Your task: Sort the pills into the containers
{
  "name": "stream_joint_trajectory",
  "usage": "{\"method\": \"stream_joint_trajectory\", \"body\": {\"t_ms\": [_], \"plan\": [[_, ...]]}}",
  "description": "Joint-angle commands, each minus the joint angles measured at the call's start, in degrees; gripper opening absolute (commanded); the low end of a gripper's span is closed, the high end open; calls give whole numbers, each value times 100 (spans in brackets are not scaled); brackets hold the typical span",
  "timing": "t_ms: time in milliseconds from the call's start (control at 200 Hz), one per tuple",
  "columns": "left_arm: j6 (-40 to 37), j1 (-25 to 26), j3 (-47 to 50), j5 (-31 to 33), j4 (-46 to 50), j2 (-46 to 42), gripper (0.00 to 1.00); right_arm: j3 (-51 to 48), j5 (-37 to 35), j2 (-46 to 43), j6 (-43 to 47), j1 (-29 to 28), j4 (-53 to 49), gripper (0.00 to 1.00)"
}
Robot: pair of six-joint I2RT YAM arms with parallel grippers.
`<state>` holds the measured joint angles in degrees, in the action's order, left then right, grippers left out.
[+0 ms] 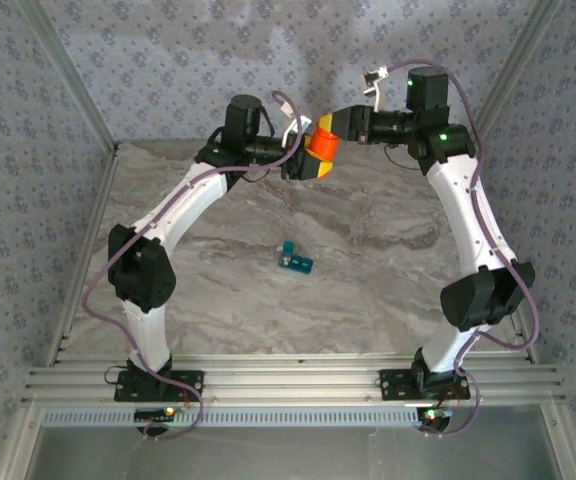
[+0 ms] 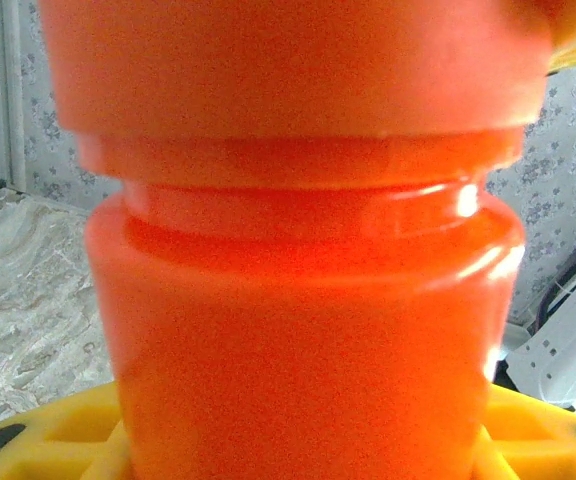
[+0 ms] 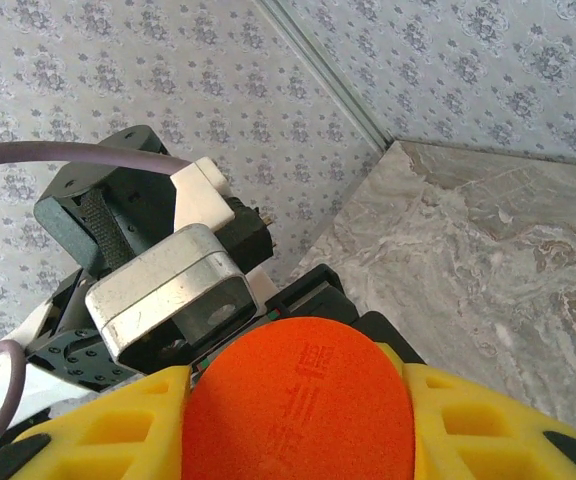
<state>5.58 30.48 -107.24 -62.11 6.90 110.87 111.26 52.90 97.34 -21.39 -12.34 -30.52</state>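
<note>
Orange bottle (image 2: 308,300) sat closest to the lens: smooth glossy plastic, round body, narrower neck, wider cap band on top. Counter (image 1: 388,270) was a grey veined marble-look slab with a matte finish. Two white arms with black joints arched over its far part, and their claws met above it. Left claw (image 1: 306,166) had yellow grid-moulded fingers (image 2: 58,440) and was closed around the bottle body. Right claw (image 1: 326,126) had the same yellow fingers (image 3: 98,430) and was clamped on the cap end, a flat orange disc with faint embossed marks. Pill box (image 1: 295,260), a small teal plastic rectangle, lay mid-counter. It was well apart from both claws and nearer the arm bases. Lid state was too small to tell.
</note>
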Motion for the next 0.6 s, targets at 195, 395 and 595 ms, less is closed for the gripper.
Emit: {"method": "stream_joint_trajectory", "body": {"t_ms": [195, 395, 595], "plan": [[-153, 71, -233, 806, -192, -163, 0, -681, -1236, -421, -30, -377, 19, 34], [-269, 179, -66, 1390, -384, -332, 0, -1186, -2151, -618, -284, -595, 273, 35], [-247, 230, 217, 1493, -698, -469, 0, -1423, -2234, -650, -458, -665, 475, 36]]}}
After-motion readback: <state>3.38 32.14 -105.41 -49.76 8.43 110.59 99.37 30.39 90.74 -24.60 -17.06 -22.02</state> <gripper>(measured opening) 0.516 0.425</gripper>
